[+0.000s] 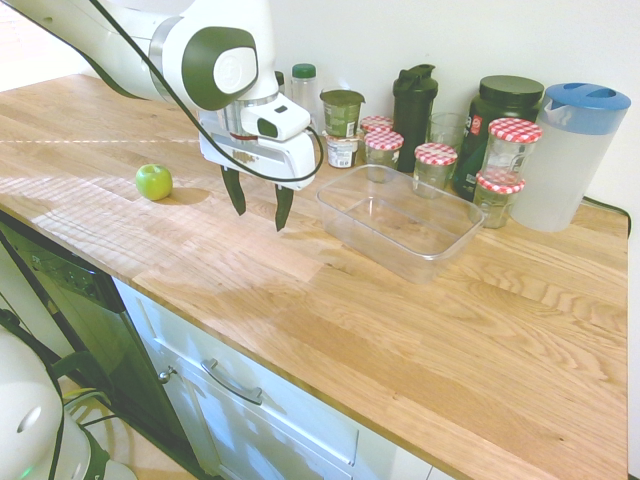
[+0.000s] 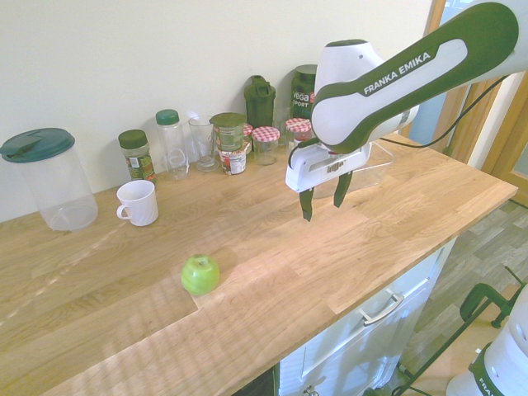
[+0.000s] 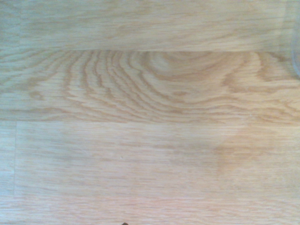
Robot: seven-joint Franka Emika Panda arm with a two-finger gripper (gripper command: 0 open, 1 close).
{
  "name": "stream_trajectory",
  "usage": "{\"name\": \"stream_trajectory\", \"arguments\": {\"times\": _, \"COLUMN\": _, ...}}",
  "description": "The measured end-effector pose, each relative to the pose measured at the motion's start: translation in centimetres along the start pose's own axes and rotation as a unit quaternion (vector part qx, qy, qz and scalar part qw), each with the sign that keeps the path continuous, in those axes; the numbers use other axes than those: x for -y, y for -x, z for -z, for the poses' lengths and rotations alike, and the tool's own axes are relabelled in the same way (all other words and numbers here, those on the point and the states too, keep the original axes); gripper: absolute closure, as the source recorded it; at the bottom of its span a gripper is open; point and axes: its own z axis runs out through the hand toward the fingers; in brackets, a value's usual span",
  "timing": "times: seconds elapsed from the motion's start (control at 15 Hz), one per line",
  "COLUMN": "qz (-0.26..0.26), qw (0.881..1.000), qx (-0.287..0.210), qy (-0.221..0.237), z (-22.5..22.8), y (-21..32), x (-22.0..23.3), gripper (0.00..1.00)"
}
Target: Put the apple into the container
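"How does the apple look?"

"It is a round, shiny, yellow-green apple (image 1: 154, 182), smooth-skinned, sitting on the pale wooden worktop (image 2: 247, 247) with a small dip at its top."

"And the fingers?"

"The two dark fingers of the white gripper (image 1: 256, 207) point down above the worktop, spread wide apart, with nothing between them."

"Where does the apple lie from there?"

"Well apart from them and lower, on the wood. The first exterior view has it left of the fingers; the second exterior view, facing the arm from the opposite side, also has it left of them, and nearer that camera."

"And the container?"

"The shallow, clear plastic rectangular tub (image 1: 400, 222) has rounded corners and stands open on the worktop, on the other side of the fingers from the apple. A bit of its clear edge shows in the wrist view."

"Any writing?"

"The arm (image 2: 412, 78) reads 'FRANKA EMIKA'. Beyond the fingers, by the wall, the big dark tub with a black lid (image 2: 304, 92) reads 'Vega Sport'. The green-lidded jar of dried goods (image 2: 137, 157) has a label too small to read."
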Motion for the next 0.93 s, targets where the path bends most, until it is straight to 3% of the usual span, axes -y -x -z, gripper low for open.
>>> {"name": "stream_trajectory", "arguments": {"times": 0.2, "qz": 0.006, "qw": 1.000, "qx": 0.000, "qy": -0.002, "z": 0.1, "y": 0.0, "x": 0.2, "gripper": 0.00}}
{"name": "stream_trajectory", "arguments": {"times": 0.4, "qz": 0.031, "qw": 0.999, "qx": -0.012, "qy": -0.033, "z": 3.7, "y": 1.6, "x": 3.1, "gripper": 0.00}}
{"name": "stream_trajectory", "arguments": {"times": 0.67, "qz": 0.123, "qw": 0.991, "qx": -0.026, "qy": -0.056, "z": 7.8, "y": 10.1, "x": 10.4, "gripper": 0.00}}
{"name": "stream_trajectory", "arguments": {"times": 0.93, "qz": 0.198, "qw": 0.979, "qx": -0.026, "qy": -0.048, "z": 6.3, "y": 17.9, "x": 15.7, "gripper": 0.00}}
